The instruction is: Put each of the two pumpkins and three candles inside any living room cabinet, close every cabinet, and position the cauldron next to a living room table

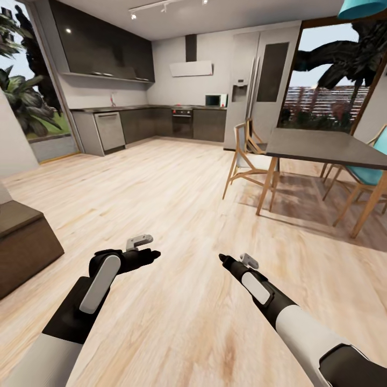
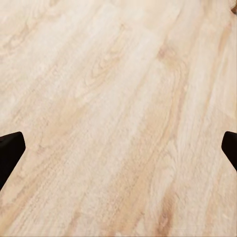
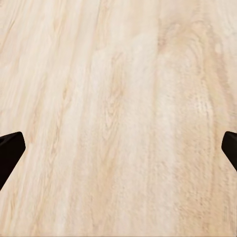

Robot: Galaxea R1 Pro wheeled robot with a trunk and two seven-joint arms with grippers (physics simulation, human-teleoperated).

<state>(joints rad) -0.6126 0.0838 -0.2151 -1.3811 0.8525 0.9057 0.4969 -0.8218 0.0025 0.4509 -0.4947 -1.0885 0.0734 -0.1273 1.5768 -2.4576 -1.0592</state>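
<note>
The pumpkins, the candles and the cauldron are out of view. My left gripper point(image 1: 152, 254) hangs low over the pale wood floor point(image 1: 177, 204). In the left wrist view it point(image 2: 118, 150) is open, its black fingertips point(image 2: 10, 150) far apart with only floorboards between them. My right gripper point(image 1: 222, 259) is held at about the same height, a short way to the right. It point(image 3: 118, 150) is open too, with bare floor between its fingertips point(image 3: 10, 148). A low dark-brown block point(image 1: 24, 244) stands at the left edge; I cannot tell whether it is the cabinet.
A dark-topped dining table point(image 1: 322, 148) on wooden legs stands at the right, with wooden chairs point(image 1: 247, 161) around it. Grey kitchen units point(image 1: 156, 123) and a tall fridge point(image 1: 252, 86) line the far wall. Wide open floor lies ahead.
</note>
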